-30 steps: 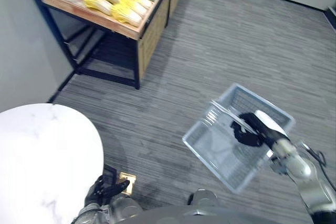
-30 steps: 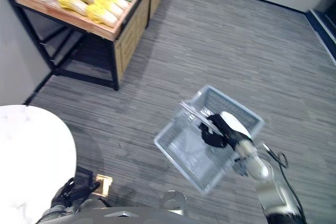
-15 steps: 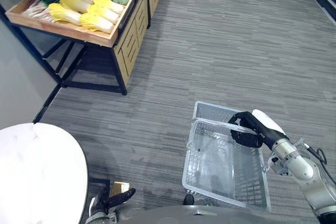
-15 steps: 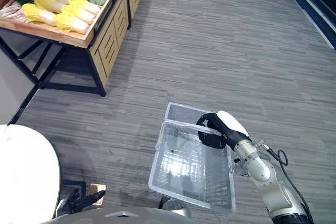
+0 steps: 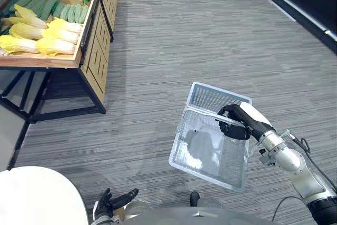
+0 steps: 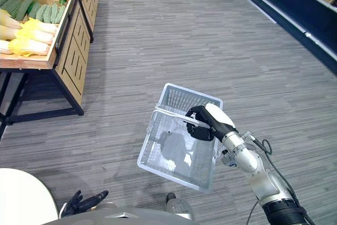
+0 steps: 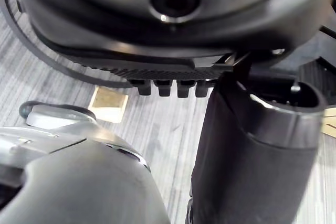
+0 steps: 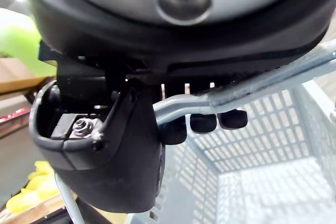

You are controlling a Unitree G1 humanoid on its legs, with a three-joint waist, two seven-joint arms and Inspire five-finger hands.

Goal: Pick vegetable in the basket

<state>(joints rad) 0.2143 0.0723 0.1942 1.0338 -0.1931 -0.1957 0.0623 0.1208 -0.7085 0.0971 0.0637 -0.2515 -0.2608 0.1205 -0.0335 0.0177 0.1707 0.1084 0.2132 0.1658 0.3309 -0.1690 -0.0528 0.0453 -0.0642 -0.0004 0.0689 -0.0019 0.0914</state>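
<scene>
One mesh basket (image 5: 213, 97) is gripped at its metal handle (image 8: 252, 88) by the curled right hand (image 5: 234, 125). Vegetables (image 5: 62, 25) are laid on one wooden stand (image 5: 95, 51), close together, forward-left of it. The left hand (image 5: 113, 202) is seen straight-fingered.

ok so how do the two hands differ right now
The right hand is curled round the handle of the basket; the left hand is open and holds nothing. The right hand is held out over the floor, the left hand low beside the white table. Both are dark.
</scene>
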